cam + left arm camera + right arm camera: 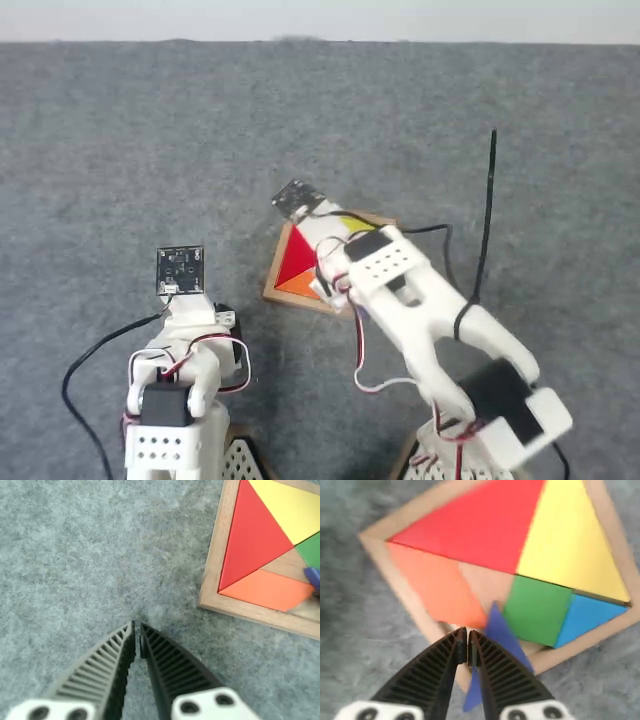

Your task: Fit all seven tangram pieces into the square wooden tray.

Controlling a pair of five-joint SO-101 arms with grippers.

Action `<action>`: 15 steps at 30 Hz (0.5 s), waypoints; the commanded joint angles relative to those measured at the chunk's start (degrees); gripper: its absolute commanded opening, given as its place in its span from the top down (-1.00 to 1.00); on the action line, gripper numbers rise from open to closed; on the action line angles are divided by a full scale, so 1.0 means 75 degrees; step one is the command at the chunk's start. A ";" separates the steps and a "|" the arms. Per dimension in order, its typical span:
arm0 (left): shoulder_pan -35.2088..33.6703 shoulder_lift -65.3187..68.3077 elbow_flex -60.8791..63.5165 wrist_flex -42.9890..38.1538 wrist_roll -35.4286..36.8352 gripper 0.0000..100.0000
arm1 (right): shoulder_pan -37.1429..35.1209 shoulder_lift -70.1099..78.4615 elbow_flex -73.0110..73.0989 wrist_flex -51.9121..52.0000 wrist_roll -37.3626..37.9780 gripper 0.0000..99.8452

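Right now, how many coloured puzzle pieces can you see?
6. In the square wooden tray: red triangle, yellow triangle, orange parallelogram, green square, light blue triangle. A dark blue triangle lies askew over the tray's edge by the right pincer. A seventh may be hidden.

Cover: grey felt-like cloth table covering (120,130), fuzzy, matt.
Tray: square pale wooden tray (212,565), smooth, matt.
Pieces: flat coloured tangram pieces (470,530), smooth.
Fingers: black ribbed plastic left gripper fingers (170,665).

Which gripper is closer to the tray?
Right. The right gripper is over the tray, at its edge; the left gripper is over the carpet beside it, apart.
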 commanded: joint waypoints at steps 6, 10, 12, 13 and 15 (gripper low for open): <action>-0.0047 -0.0152 -0.0100 0.0035 -0.0117 0.97 | 0.0580 0.0545 -0.1289 -0.0147 0.0141 0.99; -0.0047 -0.0152 -0.0100 0.0035 -0.0117 0.97 | 0.0651 0.0733 -0.1735 -0.0147 0.0141 0.99; -0.0047 -0.0152 -0.0100 0.0035 -0.0117 0.97 | 0.0662 0.0686 -0.1829 -0.0147 0.0082 0.99; -0.0047 -0.0152 -0.0100 0.0035 -0.0117 0.97 | 0.0662 0.0557 -0.1840 -0.0111 0.0070 0.99; -0.0047 -0.0152 -0.0100 0.0035 -0.0117 0.97 | 0.0662 0.0018 -0.1688 -0.0006 0.0059 0.99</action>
